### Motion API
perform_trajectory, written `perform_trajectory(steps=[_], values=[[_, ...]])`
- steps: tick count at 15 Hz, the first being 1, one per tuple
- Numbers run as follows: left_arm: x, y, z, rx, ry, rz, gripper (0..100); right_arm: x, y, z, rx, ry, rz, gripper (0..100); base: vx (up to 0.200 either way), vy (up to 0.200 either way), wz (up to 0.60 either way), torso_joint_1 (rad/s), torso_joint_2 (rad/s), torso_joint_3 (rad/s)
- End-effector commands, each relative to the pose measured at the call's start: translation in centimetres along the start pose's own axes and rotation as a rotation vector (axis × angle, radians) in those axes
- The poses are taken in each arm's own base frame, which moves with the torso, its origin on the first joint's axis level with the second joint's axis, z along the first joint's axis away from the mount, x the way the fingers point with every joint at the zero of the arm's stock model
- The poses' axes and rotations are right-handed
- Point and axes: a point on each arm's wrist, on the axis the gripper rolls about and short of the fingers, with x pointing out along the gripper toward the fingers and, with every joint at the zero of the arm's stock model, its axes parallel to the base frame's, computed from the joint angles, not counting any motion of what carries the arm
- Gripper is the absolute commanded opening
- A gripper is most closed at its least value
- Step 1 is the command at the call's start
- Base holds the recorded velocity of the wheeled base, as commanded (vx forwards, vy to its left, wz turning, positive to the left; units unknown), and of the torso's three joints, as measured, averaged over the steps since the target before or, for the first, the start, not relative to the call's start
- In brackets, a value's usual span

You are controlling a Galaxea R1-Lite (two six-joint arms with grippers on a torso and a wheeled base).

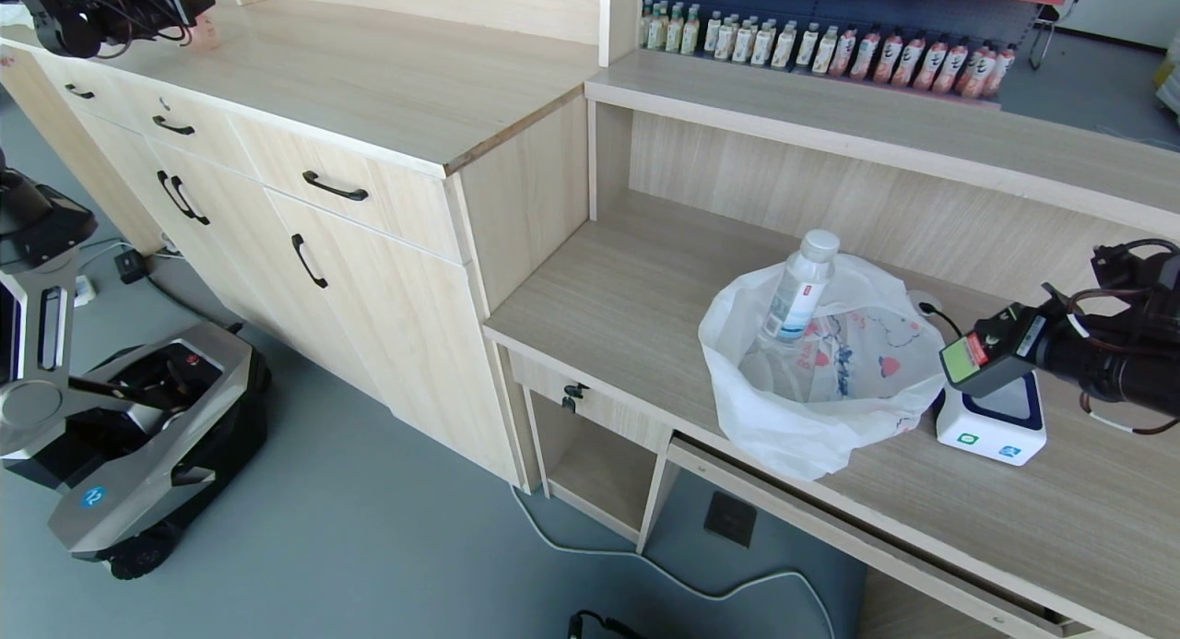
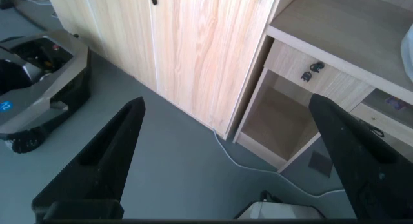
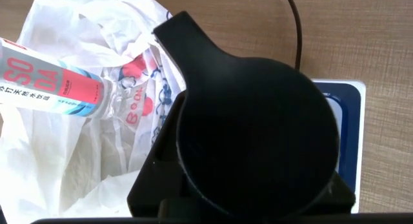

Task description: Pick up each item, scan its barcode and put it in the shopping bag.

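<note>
Clear plastic bottle (image 1: 798, 300), white cap, white label with red and blue print, is seen leaning inside the crinkled white shopping bag (image 1: 749, 407) on the pale wood-grain worktop (image 1: 627, 293). Right gripper (image 1: 979, 360) is held just beside the bag, over a white-and-blue box (image 1: 991, 433); its fingers are partly closed. Left gripper (image 2: 226, 153) is held well apart from the bottle, over the grey floor (image 2: 184, 185), fingers spread, nothing between.
</note>
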Motion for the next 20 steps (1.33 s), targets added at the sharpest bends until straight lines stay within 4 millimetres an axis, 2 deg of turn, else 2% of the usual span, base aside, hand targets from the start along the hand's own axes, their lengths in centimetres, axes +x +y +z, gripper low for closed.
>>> perform_trajectory(steps=[1,5,20], values=[[0.00,0.00,0.00,0.000,-0.001,0.000,100,0.27,-0.93,0.01,0.015,0.004,-0.007,0,0.000,0.000,0.00,0.000,0.00,0.000],[0.00,0.00,0.00,0.000,-0.001,0.000,100,0.09,-1.21,0.54,0.057,-0.013,0.080,0,0.000,0.000,0.00,0.000,0.00,0.000],[0.00,0.00,0.00,0.000,-0.001,0.000,100,0.53,-1.33,0.63,0.050,-0.017,0.079,0,0.000,0.000,0.00,0.000,0.00,0.000]])
